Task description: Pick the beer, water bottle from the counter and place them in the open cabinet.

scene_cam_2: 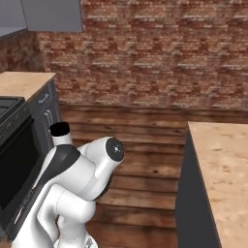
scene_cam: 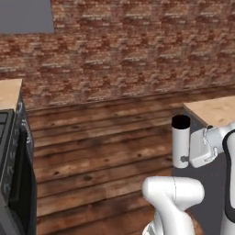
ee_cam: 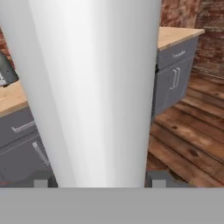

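My gripper is shut on the water bottle, a silver-grey cylinder with a black cap, held upright above the wooden floor. In the right base view its black cap and upper part rise behind my arm. In the hand view the water bottle stands wide between the two fingertips of the gripper. A stretch of the tan counter lies just right of the bottle, and shows again at the left. The beer is out of view.
A black stove stands at the left beside another counter piece. A grey wall cabinet hangs at top left; I cannot tell if it is the open one. A brick wall closes the back. Grey drawer fronts show behind the bottle.
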You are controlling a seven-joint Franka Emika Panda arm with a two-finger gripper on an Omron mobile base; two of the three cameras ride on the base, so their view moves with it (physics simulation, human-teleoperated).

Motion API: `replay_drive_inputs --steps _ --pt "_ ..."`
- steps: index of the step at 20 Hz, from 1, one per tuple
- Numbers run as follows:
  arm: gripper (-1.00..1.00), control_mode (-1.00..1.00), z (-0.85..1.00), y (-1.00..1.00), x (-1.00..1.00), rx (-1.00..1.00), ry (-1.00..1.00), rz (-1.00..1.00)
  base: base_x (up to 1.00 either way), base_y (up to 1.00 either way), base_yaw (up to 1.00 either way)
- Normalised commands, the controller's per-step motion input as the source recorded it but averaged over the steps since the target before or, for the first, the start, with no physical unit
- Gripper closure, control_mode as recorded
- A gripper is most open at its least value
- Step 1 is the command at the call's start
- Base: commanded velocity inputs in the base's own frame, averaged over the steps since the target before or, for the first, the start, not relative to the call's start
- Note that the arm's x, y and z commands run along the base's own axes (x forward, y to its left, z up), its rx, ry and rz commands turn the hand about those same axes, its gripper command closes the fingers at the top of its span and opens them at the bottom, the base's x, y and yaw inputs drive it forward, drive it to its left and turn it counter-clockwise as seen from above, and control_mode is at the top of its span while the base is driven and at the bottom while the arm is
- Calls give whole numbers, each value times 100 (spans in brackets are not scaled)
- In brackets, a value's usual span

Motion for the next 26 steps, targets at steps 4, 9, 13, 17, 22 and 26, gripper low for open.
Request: replay_drive_inputs --steps 4,9,13,17,22,26 --pt "100 100 0 0 0 0 0 0 100 12 4" --pt "100 100 0 0 0 0 0 0 100 29 5" --pt "100 100 0 0 0 0 0 0 100 27 10" --pt "100 100 0 0 0 0 0 0 100 33 11" --pt "100 100 0 0 0 0 0 0 100 36 15" --pt "100 100 0 0 0 0 0 0 100 28 32"
